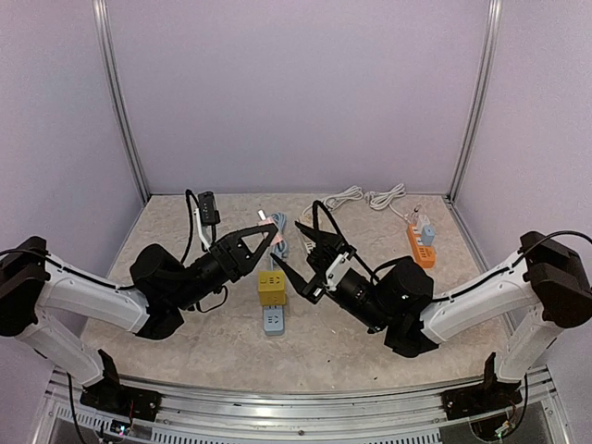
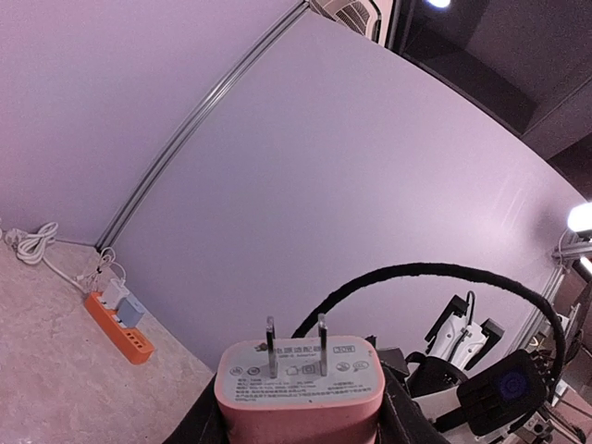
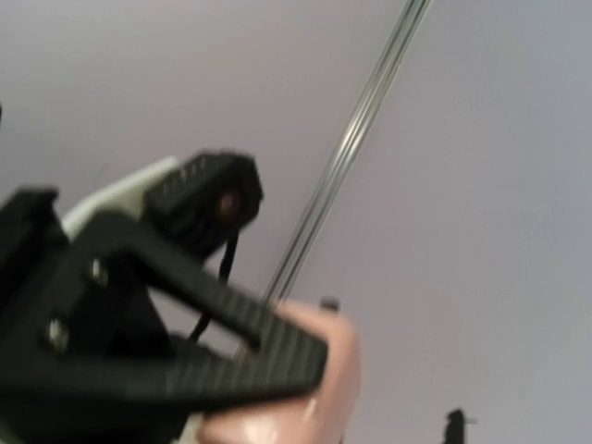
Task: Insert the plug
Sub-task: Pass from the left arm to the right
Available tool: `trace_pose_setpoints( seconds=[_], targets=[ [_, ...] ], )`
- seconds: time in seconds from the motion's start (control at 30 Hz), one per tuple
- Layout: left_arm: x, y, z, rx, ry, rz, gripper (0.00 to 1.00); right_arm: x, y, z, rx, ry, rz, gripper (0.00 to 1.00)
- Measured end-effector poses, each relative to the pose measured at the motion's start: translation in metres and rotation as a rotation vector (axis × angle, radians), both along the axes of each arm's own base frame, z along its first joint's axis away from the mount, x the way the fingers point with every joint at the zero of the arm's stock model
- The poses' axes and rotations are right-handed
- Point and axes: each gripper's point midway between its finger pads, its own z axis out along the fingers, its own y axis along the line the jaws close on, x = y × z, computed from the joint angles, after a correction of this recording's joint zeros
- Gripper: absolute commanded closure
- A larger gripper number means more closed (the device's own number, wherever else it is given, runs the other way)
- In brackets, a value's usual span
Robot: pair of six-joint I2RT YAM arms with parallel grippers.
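The plug (image 1: 276, 225) is a pink charger block with two metal prongs, held in the air above the table's middle. My left gripper (image 1: 270, 231) is shut on it. In the left wrist view the plug (image 2: 301, 379) sits between the black fingers (image 2: 199, 427) with its prongs pointing up. My right gripper (image 1: 288, 243) stands open just right of the plug, one fingertip above and one below it. The blurred right wrist view shows the plug (image 3: 324, 370) under a ribbed black finger (image 3: 231, 361) of the left gripper. Below lies a blue power strip (image 1: 274, 321) carrying a yellow cube adapter (image 1: 271, 287).
An orange power strip (image 1: 420, 246) with small plugs in it lies at the back right, also in the left wrist view (image 2: 120, 328). White coiled cables (image 1: 356, 196) lie along the back wall. A black camera (image 1: 207, 207) with its cord sits on my left gripper.
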Motion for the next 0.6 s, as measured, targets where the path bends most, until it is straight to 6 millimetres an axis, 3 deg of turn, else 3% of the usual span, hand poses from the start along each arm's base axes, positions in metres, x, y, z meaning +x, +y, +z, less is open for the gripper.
trace_pose_setpoints(
  seconds=[0.37, 0.6],
  targets=[
    [-0.003, -0.002, 0.013, -0.025, -0.018, -0.021, 0.77, 0.005, 0.006, -0.009, -0.02, 0.009, -0.016, 0.38],
    [-0.003, -0.005, 0.009, -0.018, -0.007, -0.033, 0.77, 0.009, 0.013, -0.01, -0.022, 0.008, -0.028, 0.44]
  ],
)
